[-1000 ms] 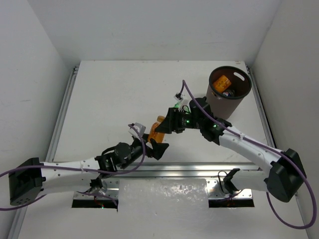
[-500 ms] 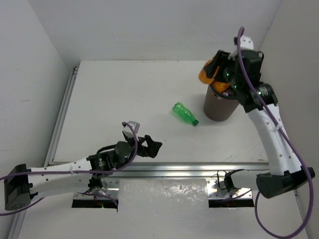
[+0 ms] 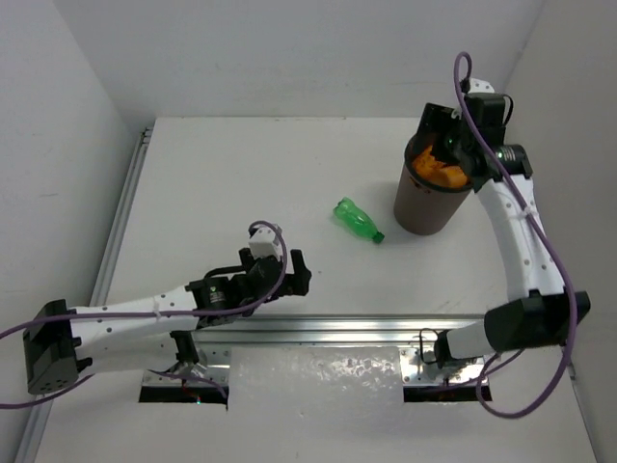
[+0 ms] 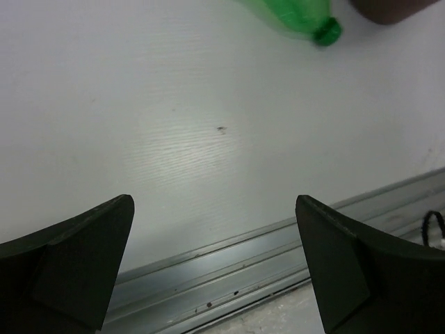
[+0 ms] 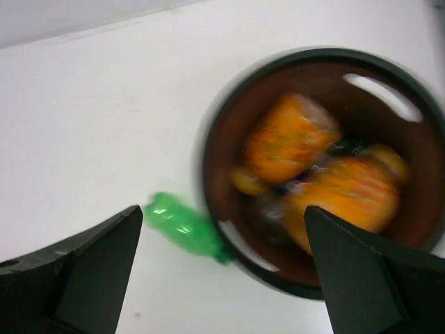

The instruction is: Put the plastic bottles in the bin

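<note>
The dark brown bin (image 3: 424, 214) stands at the far right of the table. Orange plastic bottles (image 3: 436, 170) lie inside it, blurred in the right wrist view (image 5: 288, 136), with a second orange bottle (image 5: 348, 198) beside the first. My right gripper (image 3: 439, 143) hovers open above the bin's mouth (image 5: 222, 236), holding nothing. A green bottle (image 3: 357, 220) lies on its side just left of the bin (image 5: 184, 226). My left gripper (image 3: 295, 273) is open and empty near the front rail, with the green bottle (image 4: 299, 10) well ahead of it.
A metal rail (image 3: 386, 326) runs along the table's near edge, right under the left fingers (image 4: 69, 268). White walls close in the table at the back and both sides. The bin sits close to the right wall.
My right gripper carried an orange bottle up over the bin and opened; the bottle now lies in the bin. The left arm shifted only a little, staying open.
</note>
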Controlling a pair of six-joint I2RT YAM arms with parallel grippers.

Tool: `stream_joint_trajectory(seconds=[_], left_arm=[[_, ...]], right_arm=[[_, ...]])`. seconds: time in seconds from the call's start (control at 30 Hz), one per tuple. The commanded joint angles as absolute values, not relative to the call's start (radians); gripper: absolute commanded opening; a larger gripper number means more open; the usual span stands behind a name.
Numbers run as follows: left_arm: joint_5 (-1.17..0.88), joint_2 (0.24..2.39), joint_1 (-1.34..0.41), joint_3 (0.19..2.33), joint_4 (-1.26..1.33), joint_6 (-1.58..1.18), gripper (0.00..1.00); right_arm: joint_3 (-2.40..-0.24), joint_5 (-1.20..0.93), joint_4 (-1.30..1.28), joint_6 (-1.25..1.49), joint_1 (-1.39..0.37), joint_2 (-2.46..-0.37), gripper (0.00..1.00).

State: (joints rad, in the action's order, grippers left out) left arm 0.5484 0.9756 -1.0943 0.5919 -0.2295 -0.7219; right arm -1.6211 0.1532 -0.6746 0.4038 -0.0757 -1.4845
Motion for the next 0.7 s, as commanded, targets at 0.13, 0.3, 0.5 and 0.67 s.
stream_joint_trajectory(seconds=[0.13, 0.3, 0.5, 0.67], left_arm=[[0.583, 1.036, -0.875, 0.765, -0.495, -0.828, 1.0], [0.61, 1.017, -0.83, 0.885, -0.62, -0.769, 1.0], [0.595, 0.989, -0.831, 0.974, -0.657, -0.618, 0.99], [0.572, 0.992, -0.833, 0.948, -0.681, -0.632, 1.0]], right_arm=[[-1.307, -0.102, -0.408, 0.228, -0.365, -1.287, 0.99], [-1.31, 0.011, -0.434, 0.16, -0.46, -1.441, 0.96], [-1.374, 0.096, -0.433, 0.095, -0.465, -1.679, 0.95], [-1.443, 0.129, -0.448, 0.057, -0.465, -1.872, 0.94]])
